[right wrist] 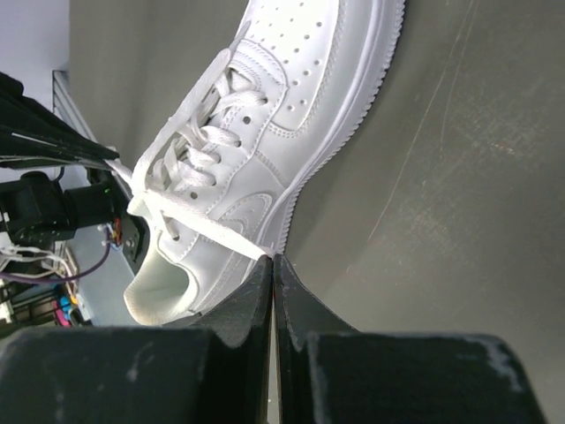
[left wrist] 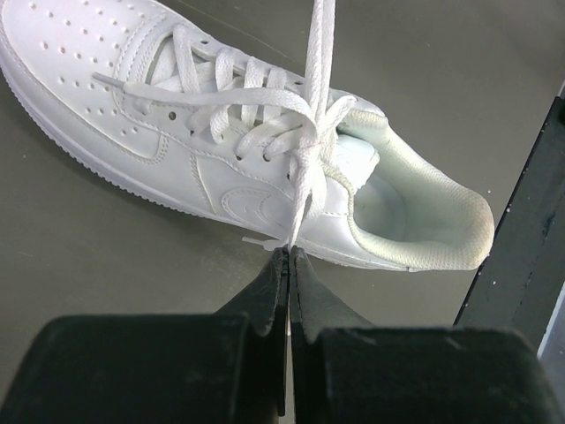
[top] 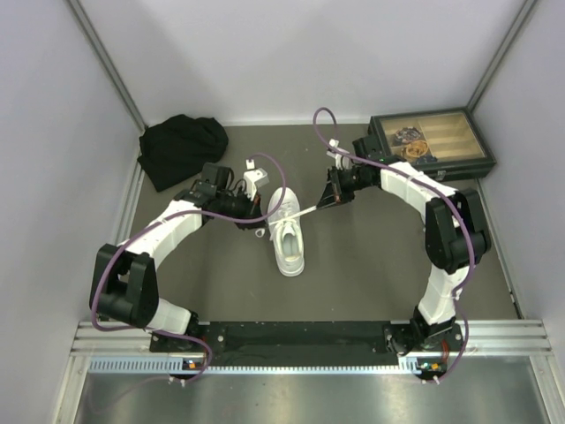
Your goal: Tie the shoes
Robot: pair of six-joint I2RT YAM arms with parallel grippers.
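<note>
white leather low-top sneaker with a white sole sat upright near the middle of the dark grey tabletop, toe toward the far wall and collar toward my bases, between my two wrists.

my left arm bowed out to the left from its base, then swept inward and low, so that my left gripper came in just beside the sneaker's left flank below the collar. its jaws were pressed fully together on a thin white lace loop, which ran taut from the fingertips up to the top eyelets.

my right arm rose from its base, folded at the elbow and reached back toward the middle. my right gripper stood near the sneaker's right side, a little apart from it, jaws likewise clamped tight on the second lace loop, stretched straight to the collar. both strands met over the tongue.

a black cloth bundle lay in the far left corner, near my left wrist, and a dark rectangular box with a wooden tray in the far right corner, behind my right forearm. pale grey walls closed three sides. bare tabletop showed between the heel and the metal rail at the near edge, and on the right between sneaker and elbow.
</note>
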